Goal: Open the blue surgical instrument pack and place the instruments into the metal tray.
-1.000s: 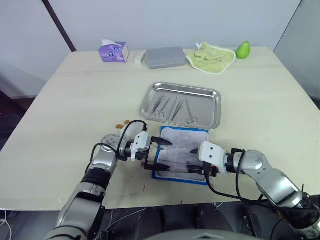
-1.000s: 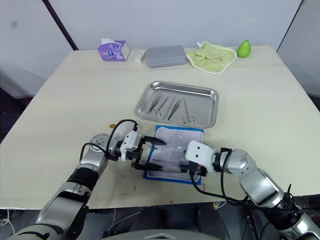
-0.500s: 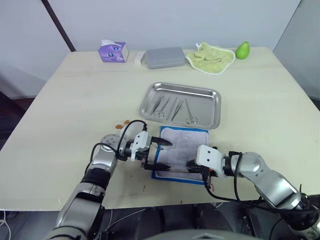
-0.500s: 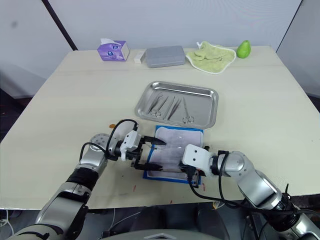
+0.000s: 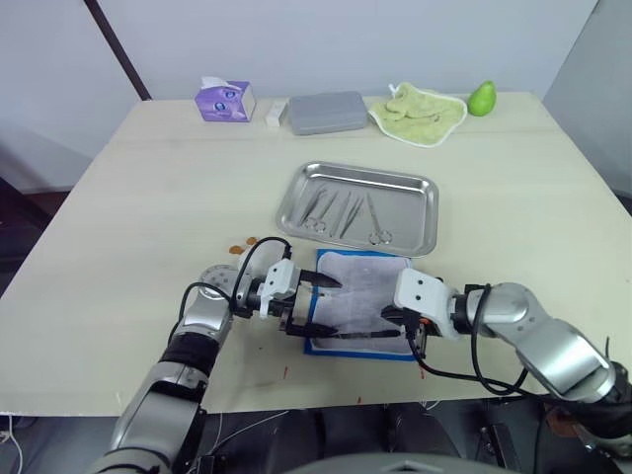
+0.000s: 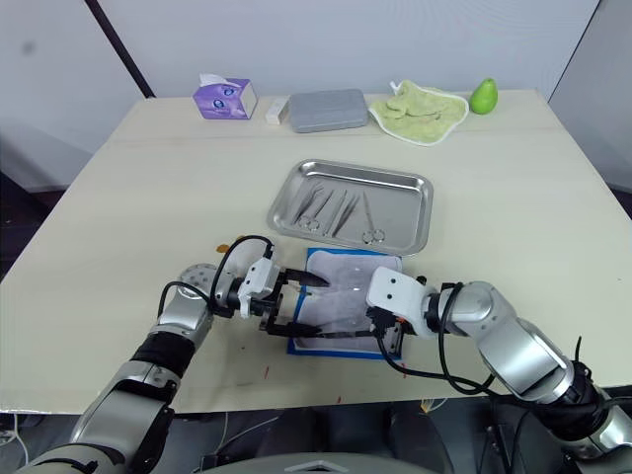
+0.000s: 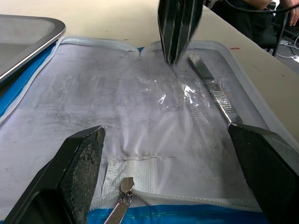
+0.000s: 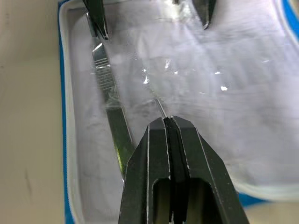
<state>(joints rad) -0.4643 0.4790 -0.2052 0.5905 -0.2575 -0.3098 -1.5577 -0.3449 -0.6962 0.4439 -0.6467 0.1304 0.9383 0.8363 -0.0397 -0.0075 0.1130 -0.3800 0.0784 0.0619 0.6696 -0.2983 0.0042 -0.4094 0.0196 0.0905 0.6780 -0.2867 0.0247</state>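
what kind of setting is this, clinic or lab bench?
Probably a robot test bench, not a clinic: a plain beige table holds a shiny steel tray beside unrelated props, a purple tissue box, a green pear and a crumpled yellow-green cloth.

- Purple tissue box [image 5: 226, 102] at the table's far edge
- Grey box [image 5: 327, 113] beside it
- Green cloth [image 5: 417, 112]
- Green pear [image 5: 480, 98]
- Orange-brown spots near the table's [image 5: 148, 197] middle
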